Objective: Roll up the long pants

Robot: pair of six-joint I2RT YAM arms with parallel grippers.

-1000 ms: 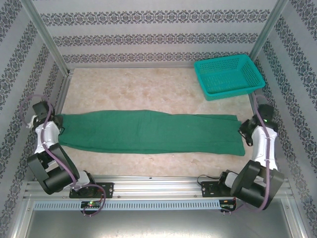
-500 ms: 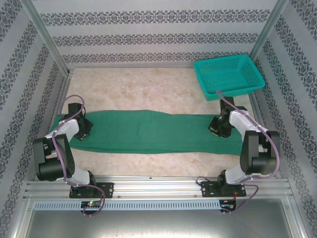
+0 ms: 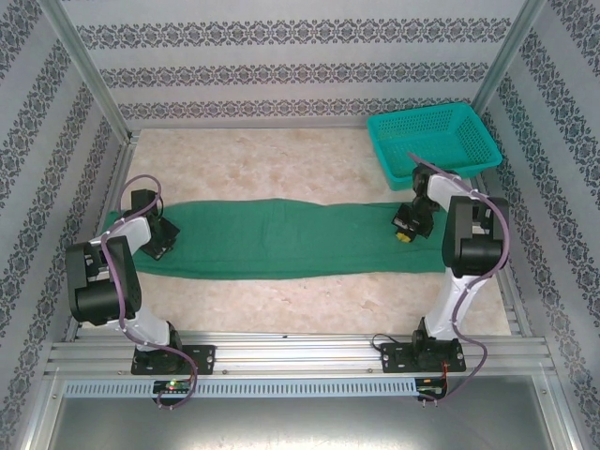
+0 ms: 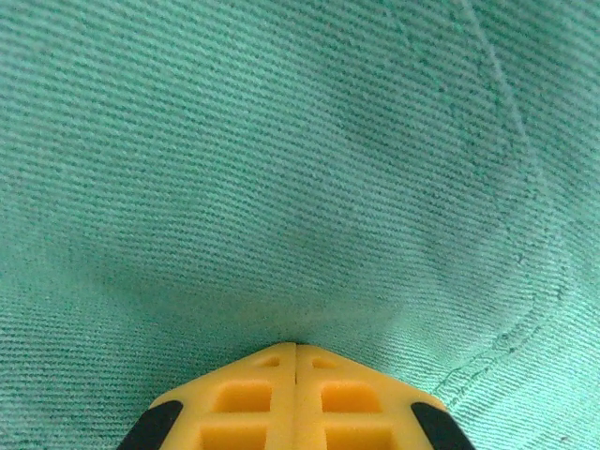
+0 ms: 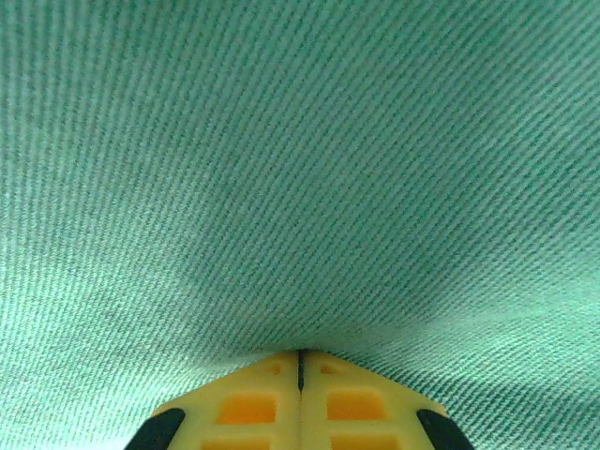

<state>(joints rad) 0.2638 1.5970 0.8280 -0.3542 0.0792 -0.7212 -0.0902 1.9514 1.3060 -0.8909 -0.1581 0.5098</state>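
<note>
The long pants (image 3: 281, 239) lie flat and stretched out left to right across the table, dark green and plain. My left gripper (image 3: 157, 248) is over their left end. In the left wrist view its yellow fingers are shut, and the left gripper (image 4: 295, 345) presses its tip against the pants (image 4: 281, 169) beside a stitched hem. My right gripper (image 3: 401, 236) is down on the right part of the pants. In the right wrist view the right gripper (image 5: 301, 352) is shut too, tip against the pants (image 5: 281, 169). I hold a thin pinch of fabric between each pair of fingers.
A teal mesh basket (image 3: 431, 141) stands at the back right, just beyond the right arm. Patterned walls and metal posts (image 3: 84, 70) close in the table. Bare tabletop (image 3: 262, 164) lies behind the pants and a strip in front.
Both arms swung in from the table's sides and came down on the ends of the pants. The pants have slid a little toward the far side.
</note>
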